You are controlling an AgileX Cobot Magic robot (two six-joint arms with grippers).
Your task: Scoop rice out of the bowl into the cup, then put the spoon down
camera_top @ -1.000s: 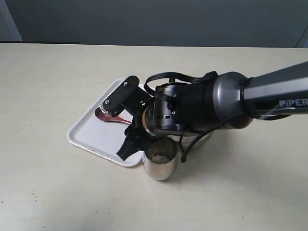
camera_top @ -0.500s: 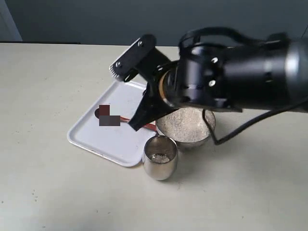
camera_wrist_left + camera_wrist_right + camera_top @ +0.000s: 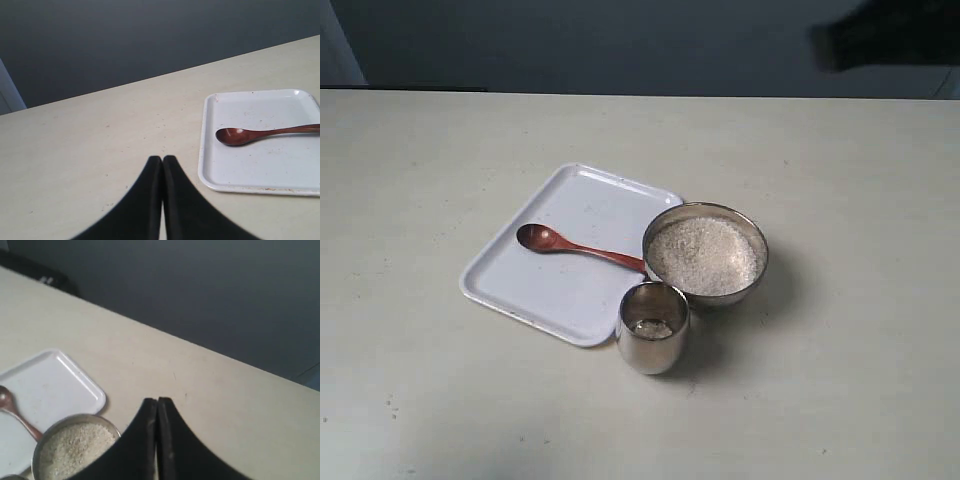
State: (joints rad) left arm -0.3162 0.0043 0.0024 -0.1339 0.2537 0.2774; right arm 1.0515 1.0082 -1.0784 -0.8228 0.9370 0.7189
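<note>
Though beside bowl (image 3: pixel 761 272), spoon (image 3: pixel 582 247) on tray (image 3: pixel 592 200).

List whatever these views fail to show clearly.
- Spoon handle end: exterior view, hidden at the bowl rim; left wrist view, cut by the frame edge.
- Cup fill level: exterior view, too small.
- Right arm: exterior view, dark blur at the top edge.

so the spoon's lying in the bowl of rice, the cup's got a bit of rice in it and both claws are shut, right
Not quite. The spoon lies on the white tray, not in the bowl, as the exterior view shows. The rest stands: the cup has a bit of rice in it, and the left claw and right claw are shut.
</note>
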